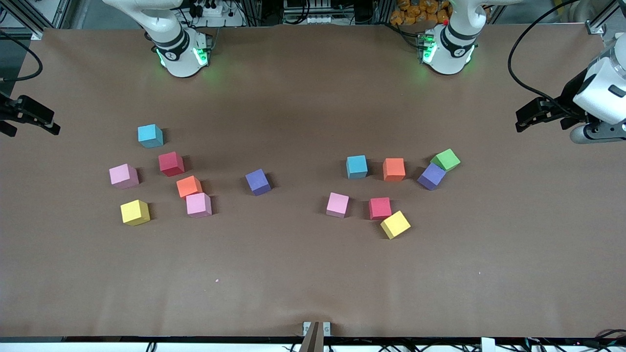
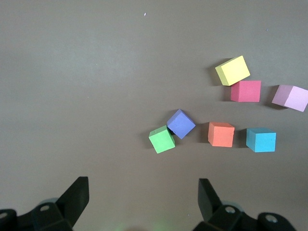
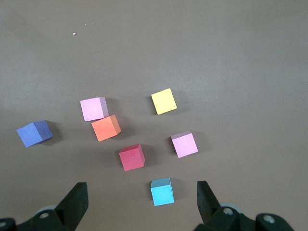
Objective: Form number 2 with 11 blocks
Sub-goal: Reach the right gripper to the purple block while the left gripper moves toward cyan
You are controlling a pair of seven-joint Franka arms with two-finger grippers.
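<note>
Hanging high at the left arm's end of the table (image 1: 293, 274), the left hand (image 1: 530, 116) holds nothing, its fingers (image 2: 77, 195) spread wide. Its wrist view looks down on one scatter of blocks: a green cube (image 2: 161, 139) touching a purple block (image 2: 181, 123), with an orange block (image 2: 221, 134) and a sky blue block (image 2: 261, 139) lined up beside them, and a yellow block (image 2: 233, 70), a red block (image 2: 246, 91) and a pink block (image 2: 290, 97) farther from the hand.

The right hand (image 1: 29, 117) waits the same way at the right arm's end, raised, fingers (image 3: 208, 197) fully apart, gripping nothing. Below it lie a second sky blue block (image 3: 161, 191) closest to the fingers, then a second red block (image 3: 132, 157), a second pink block (image 3: 185, 144), a second orange block (image 3: 106, 128) touching a third pink block (image 3: 93, 109), a second yellow block (image 3: 163, 101), and a lone purple block (image 3: 34, 133) off toward the table's middle.

All blocks lie loose; no number 2 is laid out yet. No containers appear.
</note>
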